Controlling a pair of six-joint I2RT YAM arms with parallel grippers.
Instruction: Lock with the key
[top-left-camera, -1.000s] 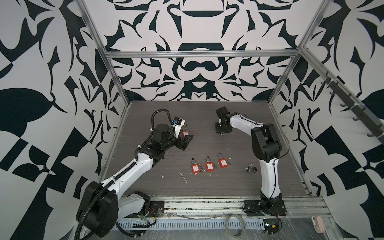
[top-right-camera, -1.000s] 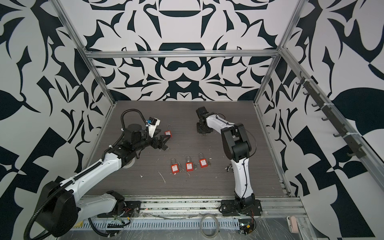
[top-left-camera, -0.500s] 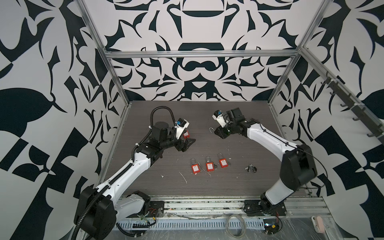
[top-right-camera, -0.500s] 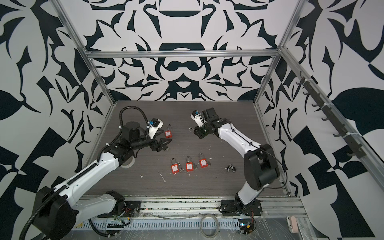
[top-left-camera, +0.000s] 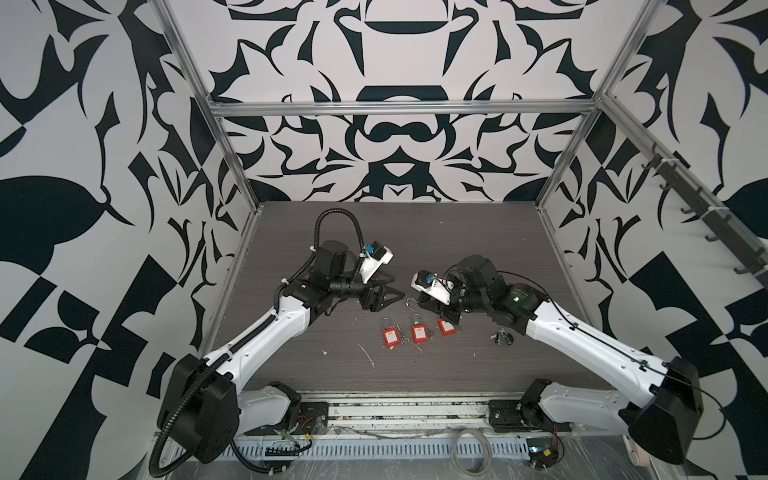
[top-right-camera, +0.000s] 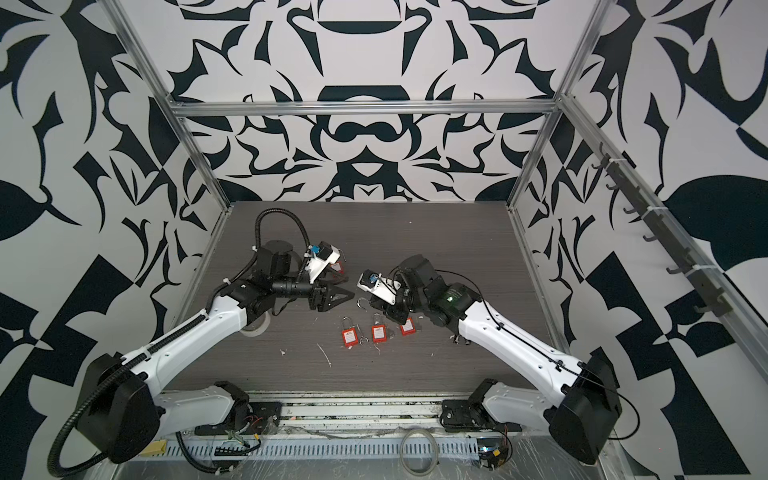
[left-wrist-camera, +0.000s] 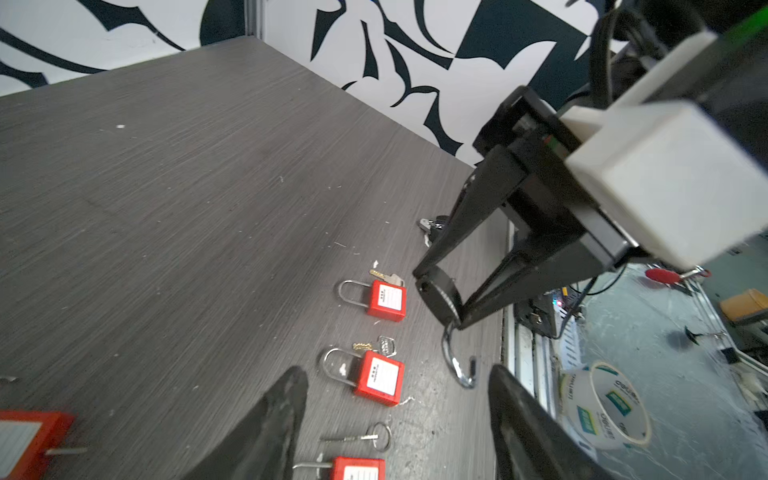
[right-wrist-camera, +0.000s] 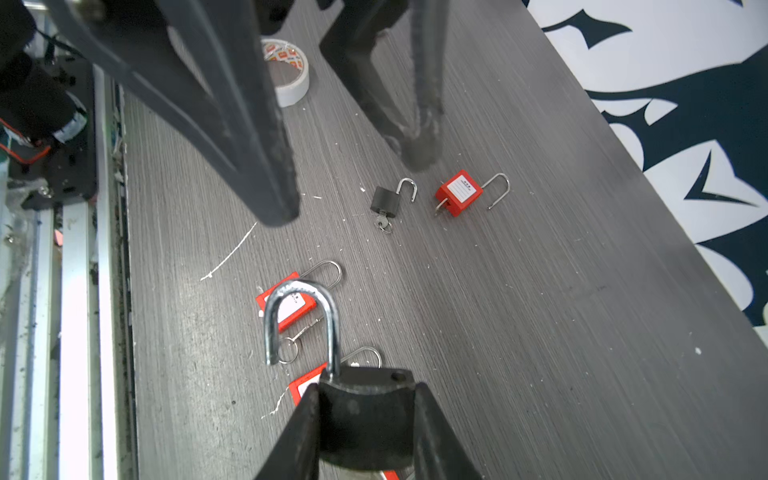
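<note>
Since a second ago the right arm has unfolded from an upright, bent pose. It now stretches low across the table (top-left-camera: 415, 232), and the right gripper (top-left-camera: 428, 306) has come from the far side to the middle. The left arm has barely shifted.

The right gripper's jaws are clamped on the body of a black padlock (right-wrist-camera: 365, 415), held well above the table near its centre. Its silver shackle (right-wrist-camera: 301, 320) stands open, with one leg seated in the body and the other end free. The hook points toward 9 o'clock. Whether a key sits in this lock cannot be made out.

At 9 o'clock of the held lock, close but not touching, is the left gripper (top-left-camera: 392, 296). Its jaws are spread apart with nothing between them, and they face the shackle.

At 6 o'clock of the held lock, three red padlocks (top-left-camera: 419, 331) lie flat in a row with their shackles pointing to 12 o'clock. Keys (left-wrist-camera: 386, 276) show at the bases of two of them.

The right wrist view shows a fourth red padlock (right-wrist-camera: 459, 193) with its shackle open. A small black padlock (right-wrist-camera: 386, 199) with a key in it lies just beside that one. A tape roll (top-right-camera: 255, 328) lies under the left arm, toward 8 o'clock on the table.
</note>
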